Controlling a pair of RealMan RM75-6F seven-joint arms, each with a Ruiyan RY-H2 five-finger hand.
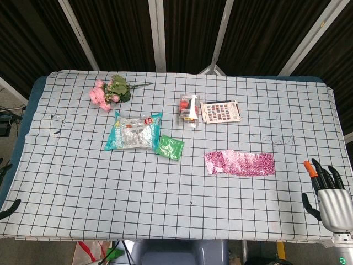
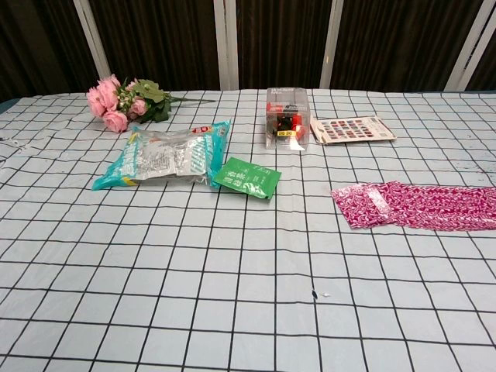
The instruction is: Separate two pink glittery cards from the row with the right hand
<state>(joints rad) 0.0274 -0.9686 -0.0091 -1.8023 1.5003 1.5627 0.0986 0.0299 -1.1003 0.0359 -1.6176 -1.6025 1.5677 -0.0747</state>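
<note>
A row of overlapping pink glittery cards lies flat on the checked tablecloth, right of centre; in the chest view the pink glittery cards run off toward the right edge. My right hand hovers at the table's front right corner, fingers spread and holding nothing, well to the right of and nearer than the cards. It does not show in the chest view. Of my left hand only dark fingertips peek in at the front left edge, too little to tell how they stand.
A green sachet and a blue-and-silver snack bag lie left of the cards. Behind stand a clear box with red items and a sticker sheet. Pink flowers lie at the back left.
</note>
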